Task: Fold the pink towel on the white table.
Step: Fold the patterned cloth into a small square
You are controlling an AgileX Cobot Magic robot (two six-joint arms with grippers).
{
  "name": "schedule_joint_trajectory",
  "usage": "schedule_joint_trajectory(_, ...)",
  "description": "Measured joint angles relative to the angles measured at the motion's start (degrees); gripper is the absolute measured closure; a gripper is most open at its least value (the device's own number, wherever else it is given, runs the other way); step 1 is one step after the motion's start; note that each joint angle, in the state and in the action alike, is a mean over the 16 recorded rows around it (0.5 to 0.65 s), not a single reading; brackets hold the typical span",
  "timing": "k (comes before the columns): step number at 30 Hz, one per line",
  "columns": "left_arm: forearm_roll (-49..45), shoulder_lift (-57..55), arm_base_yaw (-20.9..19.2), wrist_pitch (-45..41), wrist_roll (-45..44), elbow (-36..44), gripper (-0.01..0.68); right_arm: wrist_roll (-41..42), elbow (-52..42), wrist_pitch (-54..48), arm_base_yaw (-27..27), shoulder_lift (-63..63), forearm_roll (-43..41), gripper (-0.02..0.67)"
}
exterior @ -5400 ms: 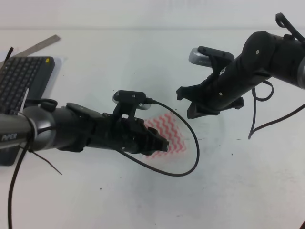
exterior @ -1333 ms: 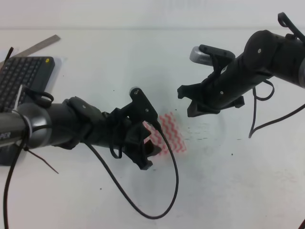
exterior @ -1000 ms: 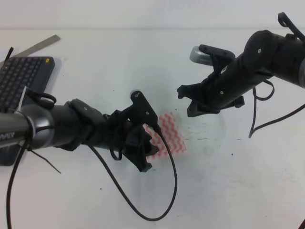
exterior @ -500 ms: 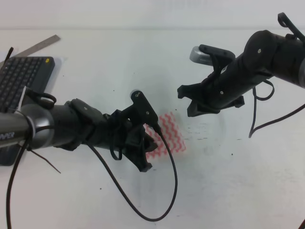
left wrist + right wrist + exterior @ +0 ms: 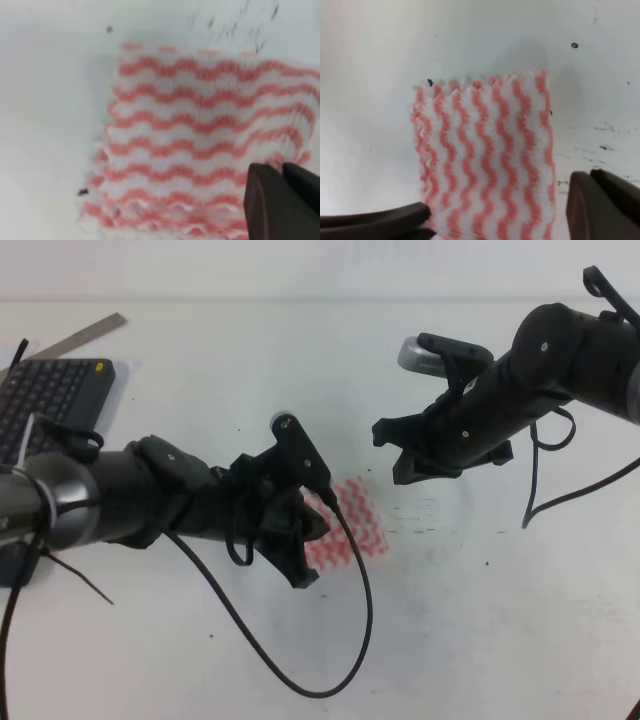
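The pink towel (image 5: 352, 532) lies flat on the white table (image 5: 500, 640) near the middle, white cloth with pink-red wavy stripes. In the left wrist view the pink towel (image 5: 200, 140) shows stacked layers along its near-left edge. My left gripper (image 5: 315, 532) is rolled onto its side at the towel's left edge. Its fingers (image 5: 267, 200) are closed on the towel, with cloth held between them. My right gripper (image 5: 393, 455) hovers above and to the right of the towel, jaws wide apart. The pink towel (image 5: 485, 160) fills the space below the open right gripper (image 5: 497, 212).
A dark keyboard (image 5: 50, 400) and a metal ruler (image 5: 85, 335) sit at the far left. The left arm's black cable (image 5: 345, 640) loops down over the table in front of the towel. Small dark specks mark the table to the right of the towel.
The left wrist has rolled onto its side since the earliest frame and lately shifted slightly up and back, uncovering more of the towel. The right arm has not moved.
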State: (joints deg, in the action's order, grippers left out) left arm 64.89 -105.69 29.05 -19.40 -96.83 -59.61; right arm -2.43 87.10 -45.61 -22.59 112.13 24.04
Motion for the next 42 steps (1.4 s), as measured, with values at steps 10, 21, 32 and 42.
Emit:
schedule_joint_trajectory(10,-1.92,0.91,0.0,0.23,1.7,0.05,0.666,0.0,0.0,0.03,0.01,-0.04,0.01,0.667)
schedule_joint_trajectory(21,-7.83,0.81,0.0,-0.21,7.26,0.05,0.666,0.0,0.0,0.02,0.02,-0.08,0.01,0.667)
schedule_joint_trajectory(32,-10.88,0.52,0.0,-1.16,8.82,0.05,0.666,0.19,-0.01,-0.22,0.0,0.0,0.02,0.667)
schedule_joint_trajectory(42,-12.78,0.34,0.0,-2.01,9.44,0.03,0.605,0.8,0.0,-0.34,0.0,0.0,0.13,0.667)
